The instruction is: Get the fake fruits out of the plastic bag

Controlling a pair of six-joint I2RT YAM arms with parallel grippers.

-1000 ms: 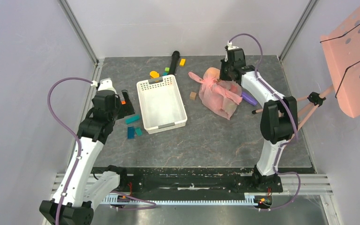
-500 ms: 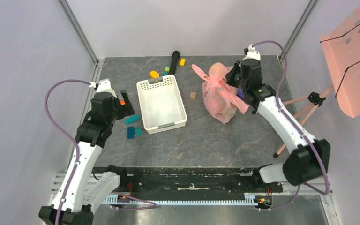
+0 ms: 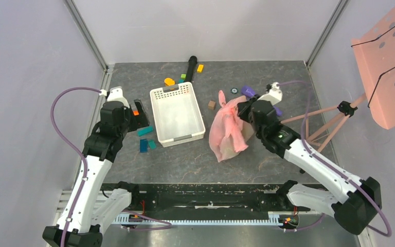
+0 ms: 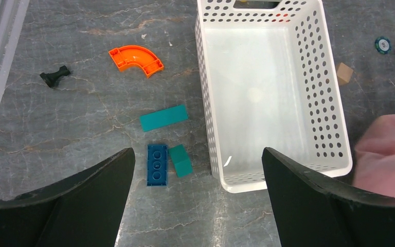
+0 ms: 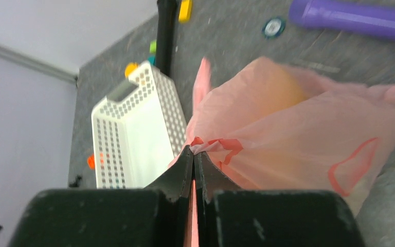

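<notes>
Two arms, top view: right gripper (image 3: 240, 109) pinches plastic bag (image 3: 226, 131), just right of white basket (image 3: 177, 110). Left wrist: left gripper (image 4: 198, 153) spread wide, empty, above blue block (image 4: 157, 163). Right wrist: fingers (image 5: 177, 180) clamped on bag fold; yellowish lump (image 5: 283, 92) shows through.

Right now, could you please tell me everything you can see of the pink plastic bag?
The plastic bag is thin, crinkly, translucent pink film; a yellow-orange shape shows through it. The right hand is shut on a bunched fold, one handle strip pokes away, and it sits right of the white basket, not touching it.
</notes>
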